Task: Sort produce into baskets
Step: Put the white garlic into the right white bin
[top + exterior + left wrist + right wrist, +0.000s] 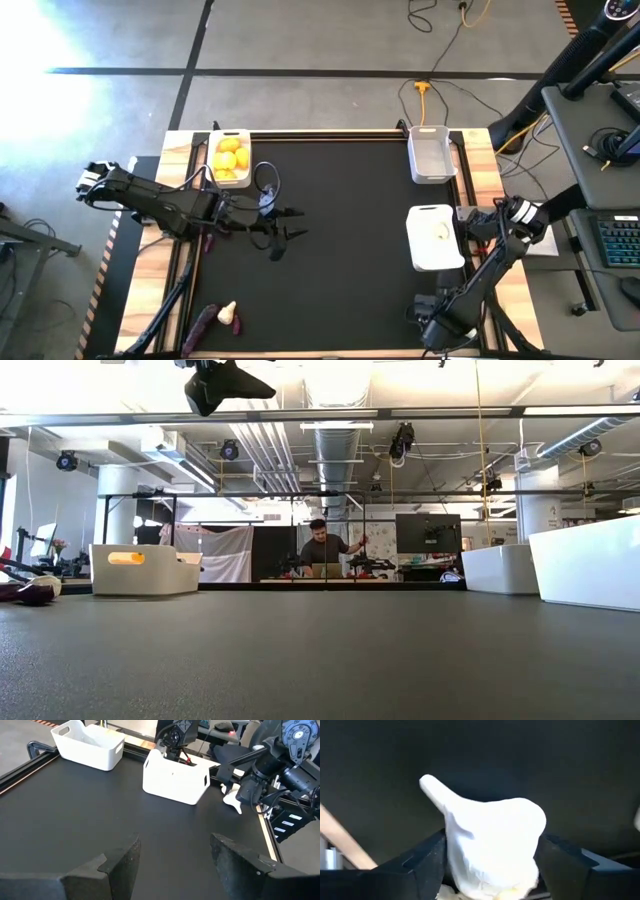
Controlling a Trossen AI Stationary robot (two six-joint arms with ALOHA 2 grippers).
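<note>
A white garlic bulb lies between the fingers of my right gripper, which points down at the table's right edge, beside the middle-right basket. From the left wrist view the bulb shows below that gripper. A pale piece lies in that basket. Yellow fruits fill the far-left basket. The far-right basket shows nothing inside. A purple piece and a garlic bulb lie on the mat near the front left. My left gripper hangs open over the mat's left half. My right gripper has the garlic bulb's round body between its two fingers, one on each side, coming from above and pointing down. The bulb's stem sticks out sideways past the fingers. Whether the bulb rests on the mat or is lifted, I cannot tell.
Wooden rails border the black mat; the mat's middle lies bare. A further purple piece shows under my left arm. Cables hang by the left arm. Beyond the table a person sits at a desk.
</note>
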